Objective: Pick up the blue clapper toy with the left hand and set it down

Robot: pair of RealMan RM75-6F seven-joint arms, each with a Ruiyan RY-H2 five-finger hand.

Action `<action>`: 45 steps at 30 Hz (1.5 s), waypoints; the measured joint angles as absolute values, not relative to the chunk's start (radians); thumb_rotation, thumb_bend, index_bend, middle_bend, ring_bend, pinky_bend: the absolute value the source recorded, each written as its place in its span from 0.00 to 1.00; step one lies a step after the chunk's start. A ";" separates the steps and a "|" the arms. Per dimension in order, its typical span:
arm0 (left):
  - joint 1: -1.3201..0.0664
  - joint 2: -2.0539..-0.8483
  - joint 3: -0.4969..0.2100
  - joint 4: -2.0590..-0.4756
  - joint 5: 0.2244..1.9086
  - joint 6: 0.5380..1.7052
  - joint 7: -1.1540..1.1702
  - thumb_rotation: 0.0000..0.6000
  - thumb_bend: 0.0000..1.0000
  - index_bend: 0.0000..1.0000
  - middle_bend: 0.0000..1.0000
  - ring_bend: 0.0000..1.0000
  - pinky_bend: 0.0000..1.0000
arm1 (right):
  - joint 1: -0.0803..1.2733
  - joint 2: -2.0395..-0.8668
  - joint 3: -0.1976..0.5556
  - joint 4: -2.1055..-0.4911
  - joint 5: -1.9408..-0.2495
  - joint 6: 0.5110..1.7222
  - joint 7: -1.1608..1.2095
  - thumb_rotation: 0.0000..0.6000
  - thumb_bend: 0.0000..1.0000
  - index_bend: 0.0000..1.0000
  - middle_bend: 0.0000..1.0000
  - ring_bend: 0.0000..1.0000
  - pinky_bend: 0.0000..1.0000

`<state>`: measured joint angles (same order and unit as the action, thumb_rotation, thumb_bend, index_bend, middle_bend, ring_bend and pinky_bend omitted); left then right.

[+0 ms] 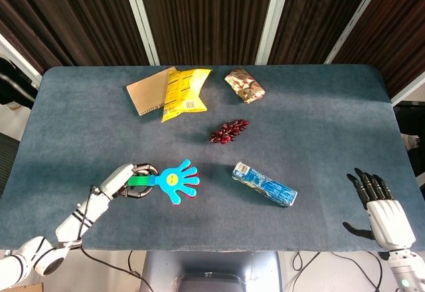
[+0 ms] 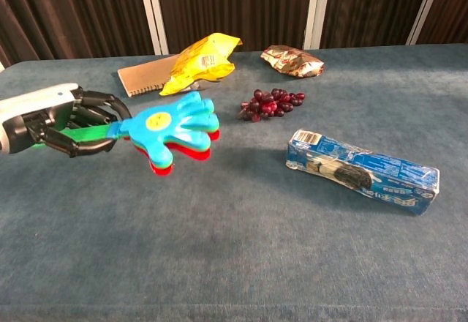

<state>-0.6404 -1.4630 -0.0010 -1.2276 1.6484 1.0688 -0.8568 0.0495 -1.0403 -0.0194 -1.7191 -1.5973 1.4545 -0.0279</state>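
Dark curtains are hanging behind the blue-grey table (image 1: 80, 126) I am working over. Nearest me, my left hand (image 1: 126, 180) is gripping the green handle of the clapper (image 1: 178, 182), fingers wrapped round it, the toy pointing toward three o'clock and, judging by the chest view, riding well above the cloth. My right hand (image 1: 375, 206) is resting spread at four o'clock. I am aiming to lower it level, keeping short of the biscuit packet (image 1: 264, 184) and grapes (image 1: 228, 131) beyond.

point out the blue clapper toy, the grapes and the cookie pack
blue hand-shaped plastic clapper toy (image 2: 172, 126), chest view, palm
dark red grape bunch (image 1: 228, 131), head view, middle
blue wrapped cookie pack (image 2: 365, 170), chest view, wrapper's middle
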 measured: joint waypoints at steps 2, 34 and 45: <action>-0.647 -1.465 0.003 -1.231 1.631 1.032 -0.761 1.00 0.61 0.87 0.82 0.53 0.78 | 0.049 -1.040 -0.021 -1.720 -1.599 1.455 -0.029 1.00 0.04 0.00 0.00 0.00 0.00; -0.626 -1.545 -0.035 -1.166 1.477 0.984 -0.531 1.00 0.44 0.00 0.00 0.00 0.00 | 0.048 -1.041 -0.023 -1.716 -1.612 1.465 -0.019 1.00 0.04 0.00 0.00 0.00 0.00; -0.426 -1.359 0.049 -1.483 1.561 1.319 0.018 1.00 0.44 0.00 0.00 0.00 0.00 | 0.050 -1.050 -0.026 -1.717 -1.619 1.463 -0.028 1.00 0.04 0.00 0.00 0.00 0.00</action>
<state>-0.4258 -1.3587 0.0493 -1.4832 1.5607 1.3193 0.0176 0.0497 -1.0495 -0.0264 -1.7167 -1.6187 1.4627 -0.0283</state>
